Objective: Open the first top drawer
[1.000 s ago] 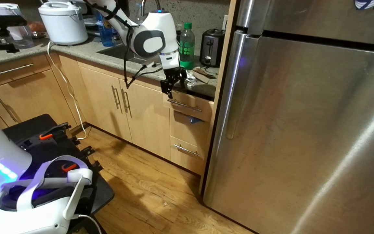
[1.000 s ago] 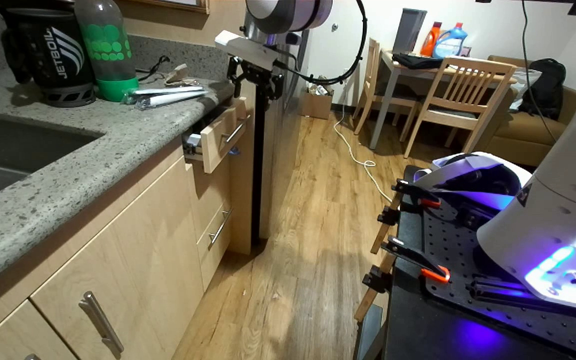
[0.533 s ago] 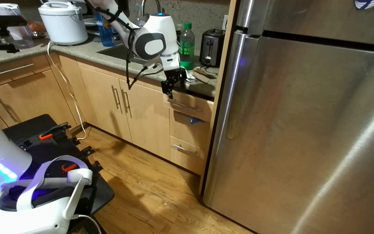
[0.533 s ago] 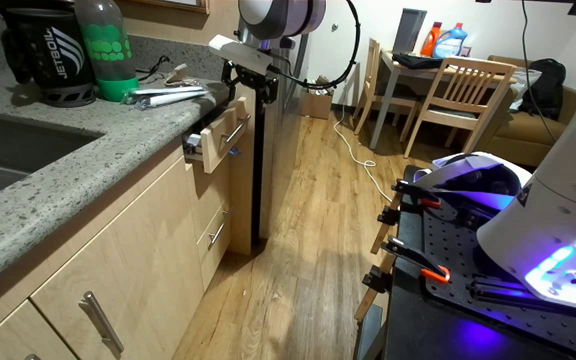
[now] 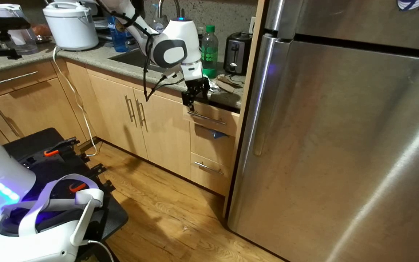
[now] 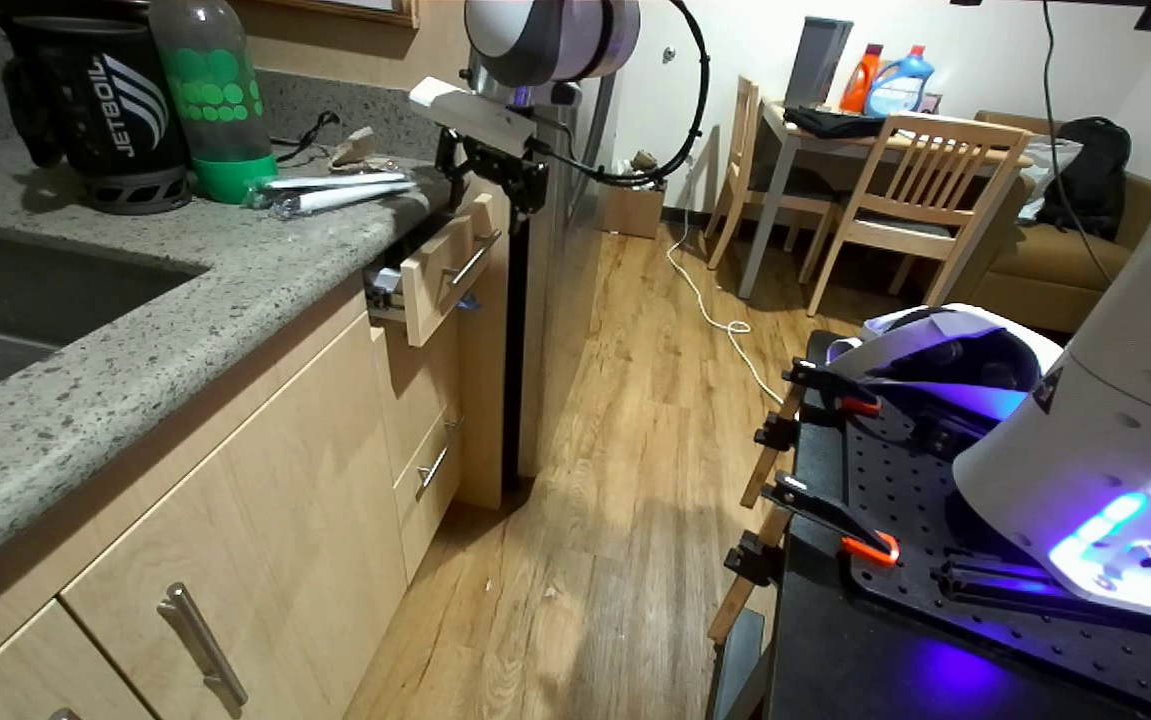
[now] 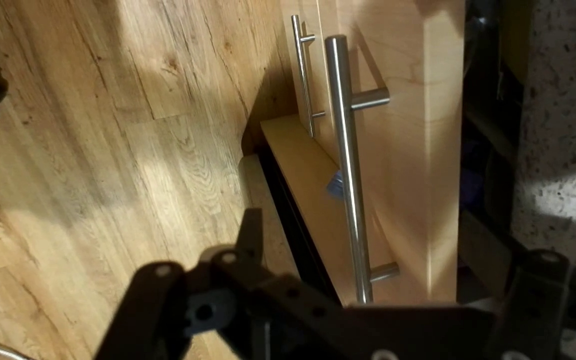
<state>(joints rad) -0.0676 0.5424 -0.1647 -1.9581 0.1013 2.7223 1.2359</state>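
Left of centre in an exterior view, the drawer (image 6: 433,278) is being seen partly out from under the surface (image 6: 265,240). The lower face (image 6: 420,390) is being overhung by it, and a strip of its side is being exposed. The opening is therefore being judged well begun, though not complete: the rear of the drawer is being hidden by the surface, so its full travel cannot be gauged. At the upper middle of that view, the pincer (image 6: 488,205) is being held near the drawer. It is being shown released, for in the wrist view its fingers (image 7: 251,232) are being held wide apart, low in the frame, and nothing is being clasped. Right of centre there, the handle (image 7: 351,170) is being framed between them, but whether any contact is being made with the drawer cannot be told. What is being left is likely a further pull, a hold being taken on the handle; if the present gap is being accepted as enough, only a clear withdrawal is being needed.
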